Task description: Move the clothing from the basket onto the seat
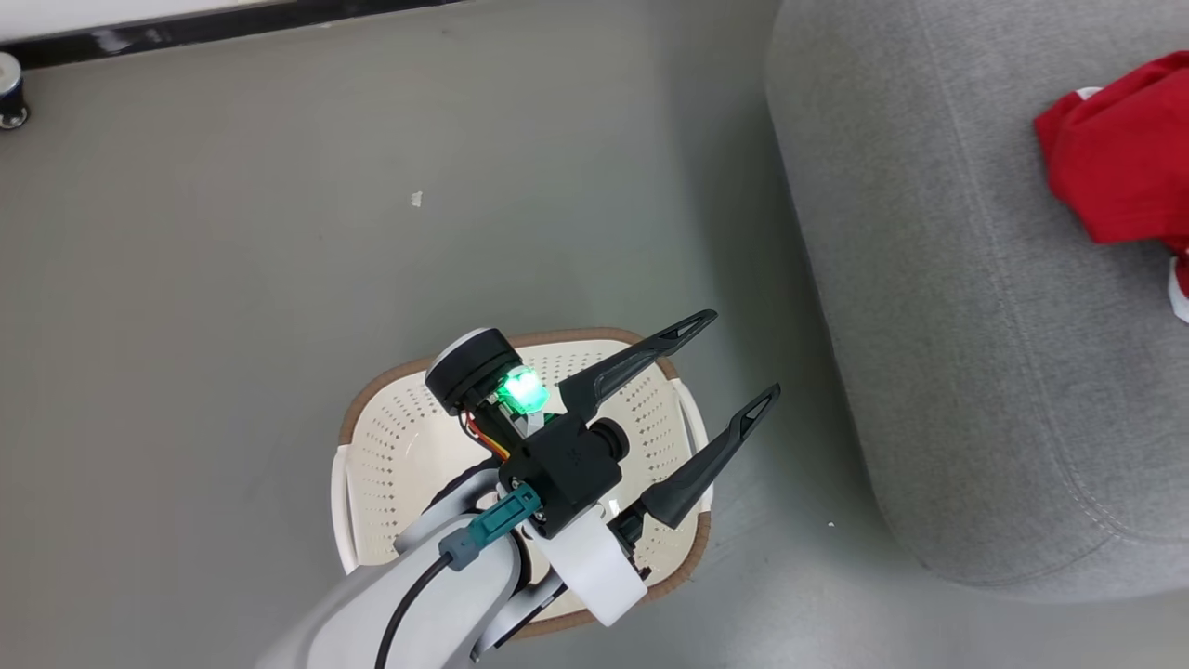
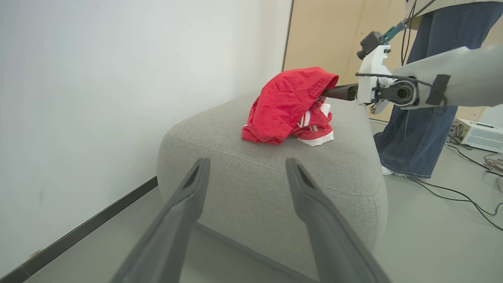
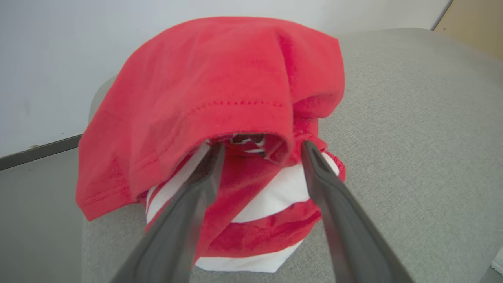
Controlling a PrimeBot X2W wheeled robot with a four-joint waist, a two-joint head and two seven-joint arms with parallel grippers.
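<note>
Clothing [image 3: 220, 90] on seat [image 3: 412, 118], draped over right tool [image 3: 261, 149] — person's legs [image 2: 408, 129] beside.

Clothing [image 2: 289, 104] soft cloth, seat [image 2: 251, 184] matt woven fabric.

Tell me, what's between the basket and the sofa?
Just bare grey floor, seen in the head view. The basket and sofa stand apart, and the open left claw pokes out over that gap.
</note>
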